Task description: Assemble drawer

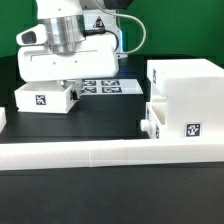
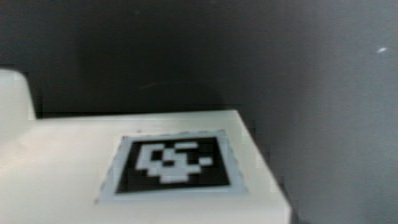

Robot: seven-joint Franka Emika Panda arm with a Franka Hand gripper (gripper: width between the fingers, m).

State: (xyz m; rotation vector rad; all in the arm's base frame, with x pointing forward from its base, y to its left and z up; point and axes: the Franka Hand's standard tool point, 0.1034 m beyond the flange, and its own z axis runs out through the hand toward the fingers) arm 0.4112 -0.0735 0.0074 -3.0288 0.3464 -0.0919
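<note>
Exterior view: gripper (image 1: 66, 86) sits low over 1 tray (image 1: 40, 98) on the exterior view's left of the table (image 1: 100, 118). Fingertips are nearly closed. The 2nd tray (image 1: 172, 126) sits against the housing (image 1: 185, 82) on the right. The marker board (image 1: 100, 87) lies behind, between them. Wrist view: blurred close-up of the tray's tagged top (image 2: 169, 160).
</note>
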